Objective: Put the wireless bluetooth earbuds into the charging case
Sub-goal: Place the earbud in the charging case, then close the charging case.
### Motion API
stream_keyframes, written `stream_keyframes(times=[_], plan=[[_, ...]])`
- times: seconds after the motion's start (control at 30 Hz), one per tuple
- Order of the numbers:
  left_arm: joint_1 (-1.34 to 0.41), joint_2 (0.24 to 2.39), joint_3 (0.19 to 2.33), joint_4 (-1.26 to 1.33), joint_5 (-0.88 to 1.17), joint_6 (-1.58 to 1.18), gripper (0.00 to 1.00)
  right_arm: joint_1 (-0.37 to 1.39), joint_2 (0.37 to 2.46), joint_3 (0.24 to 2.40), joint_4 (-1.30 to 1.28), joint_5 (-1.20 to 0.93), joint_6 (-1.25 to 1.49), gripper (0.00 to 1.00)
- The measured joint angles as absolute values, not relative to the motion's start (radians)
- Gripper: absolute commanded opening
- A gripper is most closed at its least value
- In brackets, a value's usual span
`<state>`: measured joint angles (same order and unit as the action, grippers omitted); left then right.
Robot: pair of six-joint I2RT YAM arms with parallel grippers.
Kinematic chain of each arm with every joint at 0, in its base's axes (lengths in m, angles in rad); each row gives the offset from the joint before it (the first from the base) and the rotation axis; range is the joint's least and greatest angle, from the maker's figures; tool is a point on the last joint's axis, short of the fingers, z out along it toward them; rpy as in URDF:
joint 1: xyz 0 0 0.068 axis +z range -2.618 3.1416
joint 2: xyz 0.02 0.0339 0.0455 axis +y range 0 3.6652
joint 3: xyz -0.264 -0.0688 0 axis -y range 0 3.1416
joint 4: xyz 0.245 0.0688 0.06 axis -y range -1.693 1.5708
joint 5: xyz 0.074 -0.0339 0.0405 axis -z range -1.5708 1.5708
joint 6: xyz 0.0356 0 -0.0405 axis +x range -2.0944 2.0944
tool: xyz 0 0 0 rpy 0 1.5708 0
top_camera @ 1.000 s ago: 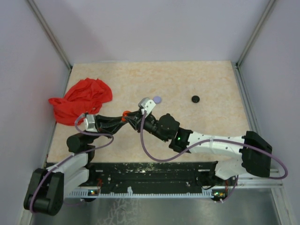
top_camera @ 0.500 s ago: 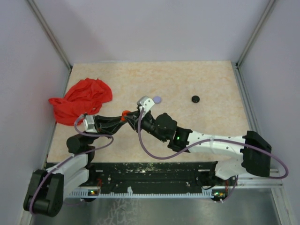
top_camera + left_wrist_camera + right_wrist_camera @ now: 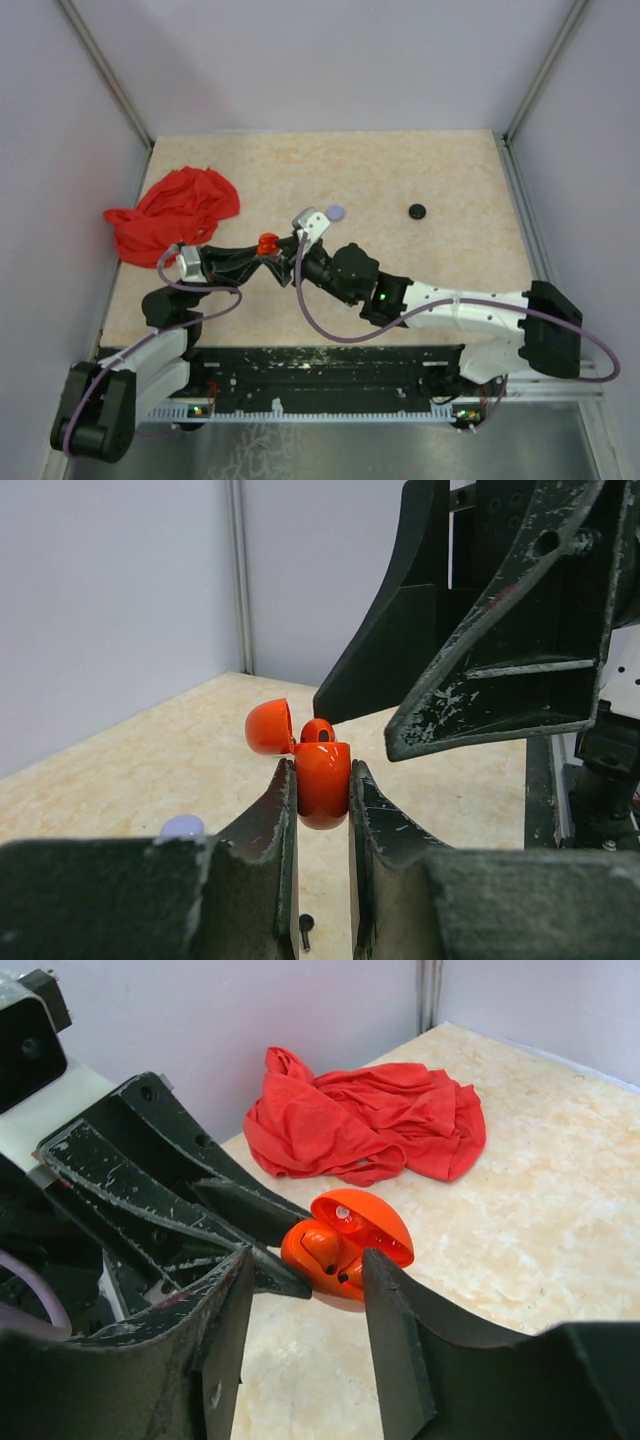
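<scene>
The charging case (image 3: 322, 778) is held within the left hand (image 3: 262, 252), with the right hand (image 3: 307, 1257) just beside it; a cloth (image 3: 175, 210) is laid on the table (image 3: 400, 170) left of both.

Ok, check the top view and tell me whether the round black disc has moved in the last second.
No. The round black disc sits at the same spot, the same gap from the table's right edge.

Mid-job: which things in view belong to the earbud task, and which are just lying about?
Job: orange charging case, lid open, held in left claw; black earbud on the table; right claw, open, beside the case.
Lying about: red cloth; black disc; lavender disc.
</scene>
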<state>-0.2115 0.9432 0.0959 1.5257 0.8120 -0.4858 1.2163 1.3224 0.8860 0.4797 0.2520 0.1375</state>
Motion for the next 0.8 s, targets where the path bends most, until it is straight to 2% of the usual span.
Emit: stream_keyframes(times=[0.1,0.33,0.8], plan=[[-0.212,0.943,0.096,1.527,0.801,-0.486,0.00,1.217,1.297,0.886,0.441,0.241,0.115,0.56],[-0.212,0.949,0.105,1.527,0.805,-0.509,0.00,1.151,1.232,0.973,0.236,0.100,0.036,0.59],[-0.212,1.026,0.206,1.528,0.971,-0.664,0.00,0.809,1.218,1.044,0.059,-0.448,0.097,0.63]])
